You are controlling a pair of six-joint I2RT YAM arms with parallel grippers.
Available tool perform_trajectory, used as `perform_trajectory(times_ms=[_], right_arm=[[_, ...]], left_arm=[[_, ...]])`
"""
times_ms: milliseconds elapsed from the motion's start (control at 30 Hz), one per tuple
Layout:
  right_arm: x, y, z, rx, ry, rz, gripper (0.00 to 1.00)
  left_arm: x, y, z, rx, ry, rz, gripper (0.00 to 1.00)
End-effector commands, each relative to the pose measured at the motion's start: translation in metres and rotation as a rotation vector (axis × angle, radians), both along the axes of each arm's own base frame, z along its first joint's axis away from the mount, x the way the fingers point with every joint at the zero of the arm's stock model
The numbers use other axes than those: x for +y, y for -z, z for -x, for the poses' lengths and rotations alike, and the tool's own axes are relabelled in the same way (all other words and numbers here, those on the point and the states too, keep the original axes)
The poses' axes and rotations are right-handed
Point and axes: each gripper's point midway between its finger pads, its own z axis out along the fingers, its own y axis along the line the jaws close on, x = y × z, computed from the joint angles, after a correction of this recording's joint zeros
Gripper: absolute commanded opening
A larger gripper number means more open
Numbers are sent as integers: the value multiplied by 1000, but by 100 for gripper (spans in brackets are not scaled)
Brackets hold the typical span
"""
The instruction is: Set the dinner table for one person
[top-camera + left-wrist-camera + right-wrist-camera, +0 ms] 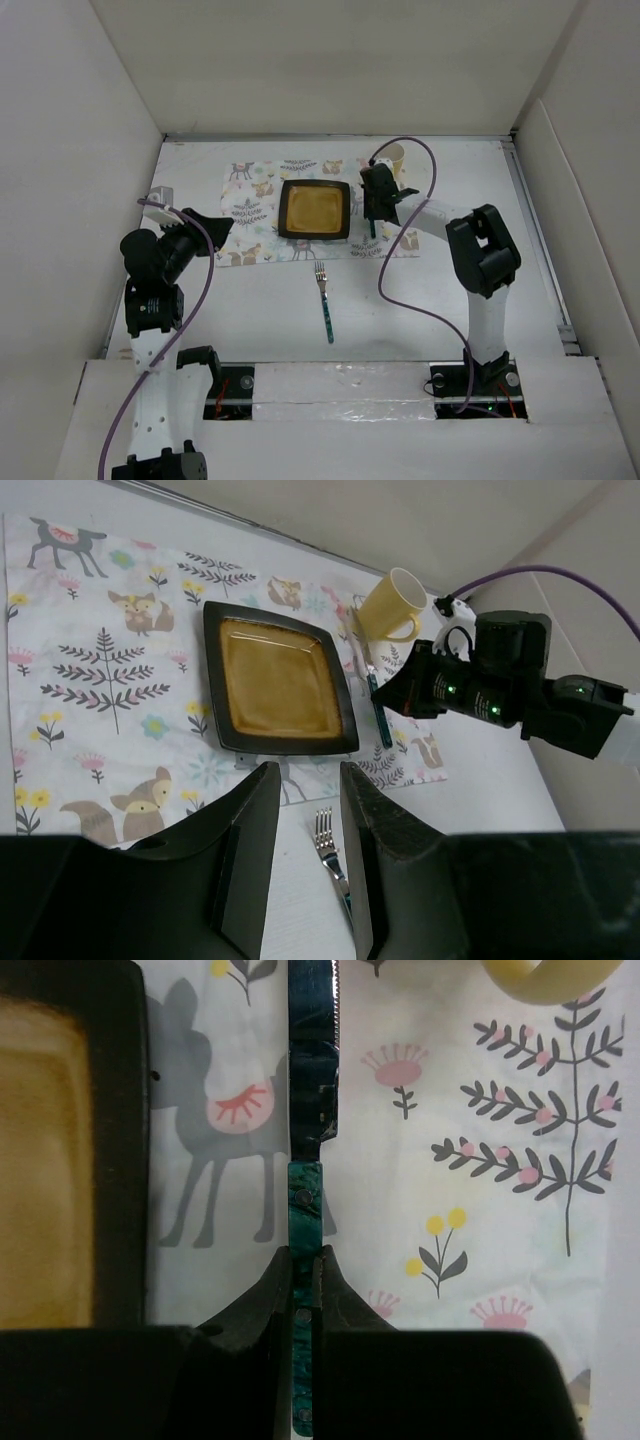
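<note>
The dinner table (pixel 250 310), a plain white top walled by white panels (pixel 330 70), carries a rectangular placemat (pixel 250 215) printed with deer, foxes and leaves, laid across its far half. A square plate (pixel 315 210) with a black rim and an amber centre sits flat on the mat, roughly at its middle. A yellow mug (pixel 392 157) stands upright at the mat's far right corner, well apart from the plate. A fork (pixel 324 298) with a teal handle lies on the bare tabletop on the near side of the mat. Its tines point towards the plate and stop just short of the mat's edge, and its handle points towards the arm bases. The right gripper (pixel 305 1260) is low over the mat just to the right of the plate, its fingers closed tight on the teal handle of a knife (pixel 308 1110). The serrated blade extends beyond the fingertips over the mat, parallel to the plate's right rim and just beside it. Whether the blade touches the cloth cannot be told. The left gripper (pixel 305 850) is raised over the left end of the mat, its fingers parted by a moderate gap with nothing between them. A purple cable (pixel 385 290) loops along the right arm.
</note>
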Motion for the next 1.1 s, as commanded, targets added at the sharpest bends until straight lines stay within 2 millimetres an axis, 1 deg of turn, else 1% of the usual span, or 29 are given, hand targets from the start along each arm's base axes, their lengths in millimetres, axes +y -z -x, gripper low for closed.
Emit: perform_trajectory(times_ms=[0, 67, 100, 133, 167, 233, 267, 300, 333, 367, 400, 433, 467, 500, 533, 567, 600, 633, 667, 700, 733, 767, 800, 833, 867, 900, 933, 1033, 1067], right_arm=[[13, -15, -19, -47, -21, -54, 0], [12, -12, -19, -45, -13, -54, 0], [9, -7, -19, -36, -9, -57, 3], [10, -5, -18, -31, -12, -65, 7], [10, -5, -17, -27, -10, -65, 17], [9, -9, -15, -30, -13, -70, 27], [8, -16, -14, -40, -11, -73, 33], [7, -34, -15, -77, -5, -85, 36], [9, -49, -7, -97, -23, -88, 43], [9, -49, -7, -97, -23, -88, 43], [7, -77, -6, -148, -19, -105, 43], [8, -79, 5, -148, -34, -97, 44], [15, -86, 16, -159, -57, -101, 44], [19, -94, 27, -172, -76, -106, 44], [19, -98, 48, -179, -102, -111, 43], [38, -103, 69, -194, -164, -130, 26], [48, -103, 87, -194, -207, -144, 13], [57, -122, 105, -245, -244, -193, 0], [61, -96, 136, -202, -303, -178, 0], [85, -91, 170, -198, -397, -181, 0], [92, -86, 191, -184, -418, -201, 0], [92, -71, 213, -152, -445, -199, 0], [107, -62, 241, -117, -519, -212, 0], [113, -56, 255, -87, -532, -223, 1], [107, -34, 269, -7, -535, -158, 19], [111, -33, 274, 3, -518, -140, 29], [119, -26, 291, 31, -551, -119, 45], [132, -12, 299, 31, -548, -28, 56], [132, -7, 297, 40, -535, -6, 57]], left_arm=[[-2, -7, -1, -37, 17, -2, 28], [-1, -7, -2, -36, 16, -4, 28], [-1, -7, -2, -36, 16, -4, 28], [-1, -6, -1, -36, 14, -4, 28], [-1, -7, 0, -40, 14, -3, 28], [-1, -6, -2, -37, 10, -3, 28], [0, -6, -2, -34, 8, -3, 28], [0, -6, -3, -36, 8, -4, 28], [0, -7, 0, -43, 5, -2, 29], [0, -7, 0, -43, 5, -2, 29], [0, -8, 0, -48, 2, -3, 29], [1, -7, -2, -40, -6, -3, 29], [1, -7, -2, -38, -6, -4, 34], [1, -7, -1, -41, -3, -4, 36], [1, -10, 0, -51, -3, -4, 41], [0, -9, 1, -53, -2, -2, 44], [1, -9, 1, -56, -5, 0, 44], [1, -10, 1, -57, -9, -2, 46], [1, -9, 0, -52, -8, -1, 46], [1, -9, 0, -49, -6, 1, 46], [0, -9, 0, -47, -1, 3, 46], [-1, -9, 1, -49, 4, 5, 46], [-1, -8, 1, -46, 2, 13, 46], [-1, -9, 1, -46, 0, 14, 46], [0, -9, 0, -44, -2, 13, 46], [0, -13, -1, -50, 0, 8, 46], [0, -12, -1, -46, 1, 7, 46], [1, -13, -1, -54, -10, 5, 46], [1, -13, -1, -51, -10, 4, 46]])
